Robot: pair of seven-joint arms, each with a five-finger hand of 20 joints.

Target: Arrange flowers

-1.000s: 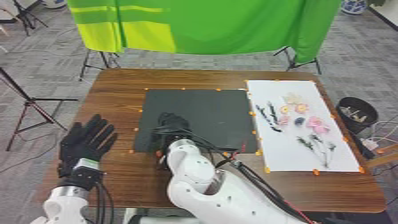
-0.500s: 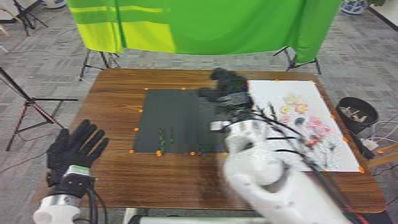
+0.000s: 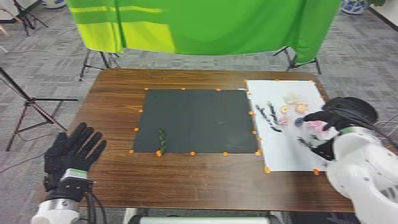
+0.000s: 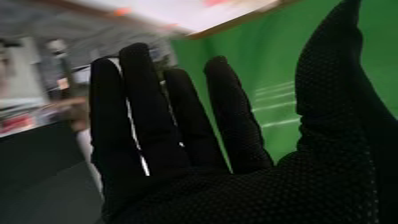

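choosing next flower, likely. right hand open at right of white sheet, by flowers; left hand open. green stem near left on black mat. next: pinch one, carry left.

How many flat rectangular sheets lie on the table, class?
2: a black sheet near the middle, and a white sheet to its right, partly hidden by the right hand.
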